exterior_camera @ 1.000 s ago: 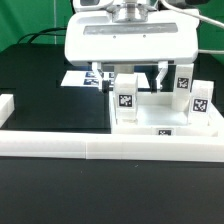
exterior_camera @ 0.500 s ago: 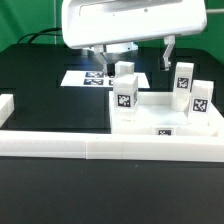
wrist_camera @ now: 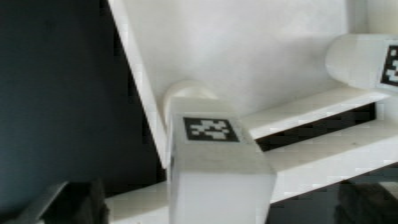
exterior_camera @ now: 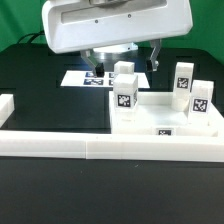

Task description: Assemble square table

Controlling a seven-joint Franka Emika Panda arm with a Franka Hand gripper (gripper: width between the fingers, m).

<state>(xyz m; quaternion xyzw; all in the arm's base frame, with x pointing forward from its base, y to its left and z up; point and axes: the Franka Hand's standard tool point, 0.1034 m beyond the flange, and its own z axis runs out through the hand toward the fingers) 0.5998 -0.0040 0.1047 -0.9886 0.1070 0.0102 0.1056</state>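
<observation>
The square table point(exterior_camera: 165, 120) sits in the right half of the exterior view, a white slab lying flat on the black table top point(exterior_camera: 50, 95). Four small white leg blocks stand up on it, each with a black-and-white tag. One leg point(exterior_camera: 124, 99) is at the front left of the slab, another leg point(exterior_camera: 126, 72) is behind it, a third leg point(exterior_camera: 184, 78) is further right, and the fourth leg point(exterior_camera: 201, 100) is near the right edge of the frame.

The white border wall point(exterior_camera: 110, 146) runs across the frame just in front of the slab. The marker board point(exterior_camera: 90, 77) lies flat behind, partly hidden.

The gripper point(exterior_camera: 122, 57) hangs above the legs in the upper middle. Its two dark fingers are spread wide with nothing between them (the big white gripper body covers most of the arm).

The wrist view shows one leg point(wrist_camera: 217, 150) up close, with its tag facing the camera, and a dark finger point(wrist_camera: 71, 203) at the lower left corner. Another leg point(wrist_camera: 368, 60) is cut off at the right edge. Which legs these are, I cannot tell.
</observation>
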